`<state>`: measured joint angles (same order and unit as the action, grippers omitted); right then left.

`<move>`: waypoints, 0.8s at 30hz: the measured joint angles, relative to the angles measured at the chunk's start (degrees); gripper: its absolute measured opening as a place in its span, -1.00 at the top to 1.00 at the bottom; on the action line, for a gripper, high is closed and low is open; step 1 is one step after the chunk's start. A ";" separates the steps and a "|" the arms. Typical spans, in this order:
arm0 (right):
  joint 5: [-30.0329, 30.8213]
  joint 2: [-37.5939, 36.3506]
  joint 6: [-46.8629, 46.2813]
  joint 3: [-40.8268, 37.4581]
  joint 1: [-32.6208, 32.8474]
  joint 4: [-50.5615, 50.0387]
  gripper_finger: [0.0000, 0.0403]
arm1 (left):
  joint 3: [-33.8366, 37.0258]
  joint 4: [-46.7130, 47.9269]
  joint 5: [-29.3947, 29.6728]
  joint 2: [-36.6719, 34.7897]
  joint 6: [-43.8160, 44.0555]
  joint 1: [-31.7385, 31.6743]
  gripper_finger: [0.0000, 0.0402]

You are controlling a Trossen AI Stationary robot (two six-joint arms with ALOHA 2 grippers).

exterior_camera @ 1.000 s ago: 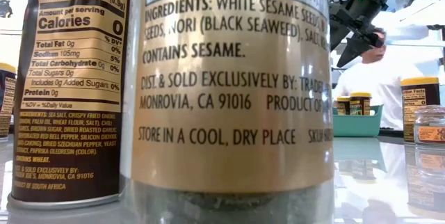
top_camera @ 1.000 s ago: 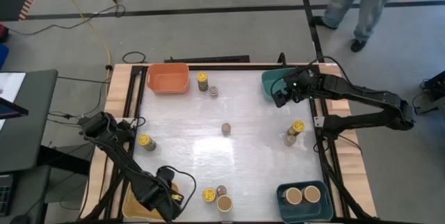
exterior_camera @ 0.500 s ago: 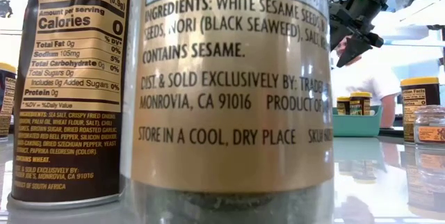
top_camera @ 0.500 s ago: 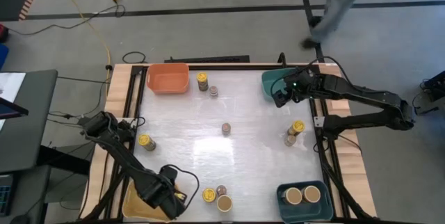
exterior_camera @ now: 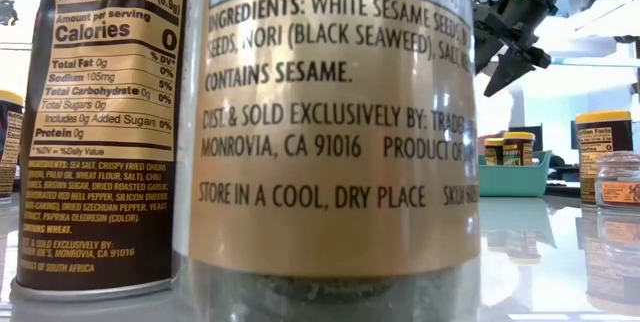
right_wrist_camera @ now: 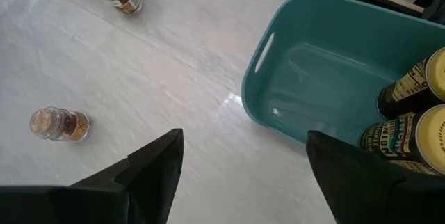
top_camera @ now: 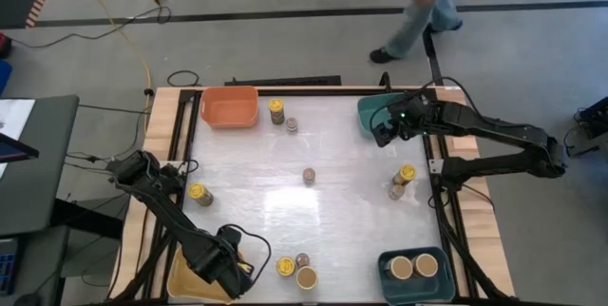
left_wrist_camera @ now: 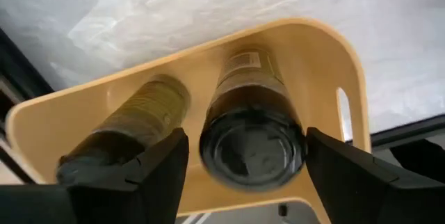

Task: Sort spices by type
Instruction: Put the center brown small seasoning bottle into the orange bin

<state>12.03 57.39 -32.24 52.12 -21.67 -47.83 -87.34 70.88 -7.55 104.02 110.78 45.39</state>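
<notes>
In the yellow bin [left_wrist_camera: 62, 123] at the worktop's near left corner, two dark jars [left_wrist_camera: 254, 123] are seen standing, the left gripper [left_wrist_camera: 243, 161] spread open around one, untouching. Right gripper [right_wrist_camera: 243, 161] is held open over the teal bin [right_wrist_camera: 334, 78] holding yellow-lidded jars [right_wrist_camera: 410, 116].

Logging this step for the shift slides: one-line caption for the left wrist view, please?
Left gripper open over yellow bin, two dark jars standing inside.
</notes>
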 joint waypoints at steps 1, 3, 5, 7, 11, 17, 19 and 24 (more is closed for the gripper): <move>0.00 0.00 0.31 0.00 0.00 0.00 -0.64 | -0.51 0.78 -0.02 -0.36 0.02 0.00 -0.35; -0.02 0.00 0.83 0.00 0.00 0.00 -0.64 | -1.24 3.11 0.02 -1.38 0.24 0.00 -0.35; -0.01 0.00 0.82 0.00 0.00 0.00 -0.64 | -1.50 5.24 0.02 -2.75 1.01 0.00 -0.35; -0.02 0.00 0.82 0.00 0.00 -0.01 -0.64 | -1.50 7.16 0.02 -4.21 1.66 0.00 -0.35; -0.02 0.00 0.82 0.00 0.12 -0.02 -0.64 | -1.52 10.58 0.02 -6.99 2.05 0.00 -0.35; -0.02 0.00 0.82 0.00 1.43 0.01 -0.64 | -1.52 13.22 0.07 -10.16 1.16 -1.14 -0.34; -0.02 0.00 0.80 0.00 1.95 0.29 -0.64 | -1.53 15.08 0.46 -11.23 0.21 -1.62 -0.34; -0.02 0.00 0.80 -0.02 4.11 1.03 -0.64 | -1.52 17.30 7.49 -12.80 -1.85 -2.68 -0.34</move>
<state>12.01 57.39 -31.44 52.10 -17.56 -46.80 -88.86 88.17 -0.06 91.22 108.94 42.71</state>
